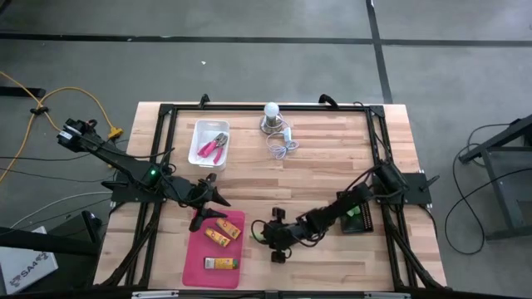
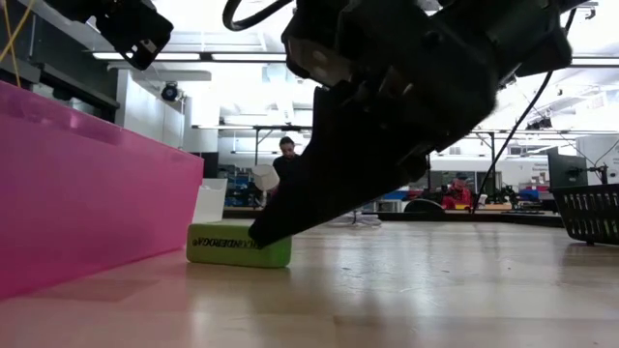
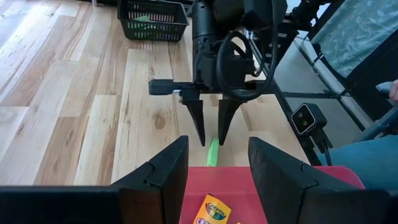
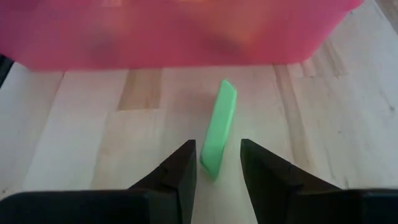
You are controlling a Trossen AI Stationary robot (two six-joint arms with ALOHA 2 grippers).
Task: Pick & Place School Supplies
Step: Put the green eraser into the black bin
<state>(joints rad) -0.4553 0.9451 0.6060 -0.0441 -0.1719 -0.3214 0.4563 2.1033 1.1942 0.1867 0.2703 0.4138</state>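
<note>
A green stick (image 4: 219, 127) lies flat on the table (image 1: 332, 166) near the front edge, just beside the right side of the pink tray (image 1: 198, 266). The right gripper (image 3: 211, 134) is down over it, jaws apart, one fingertip on either side of the stick's near end; whether they touch it I cannot tell. In the low view the stick (image 2: 239, 246) shows lying between the tray wall (image 2: 87, 184) and that gripper's dark finger, which reaches its end.

In the tray lie three orange-yellow boxes (image 1: 219, 238), two close together toward the back and one (image 1: 221, 263) near the front. The left gripper (image 1: 206, 199) hangs over the tray's back edge, jaws apart and holding nothing.

Toward the table's back-left corner a white bin (image 1: 202, 139) holds pink-handled pliers (image 1: 213, 147). A white bulb (image 1: 271, 110) with a coiled cord (image 1: 281, 145) stands at the middle of the back edge. A black basket (image 1: 359, 218) with green pieces inside sits near the right edge, partly under the right arm.
</note>
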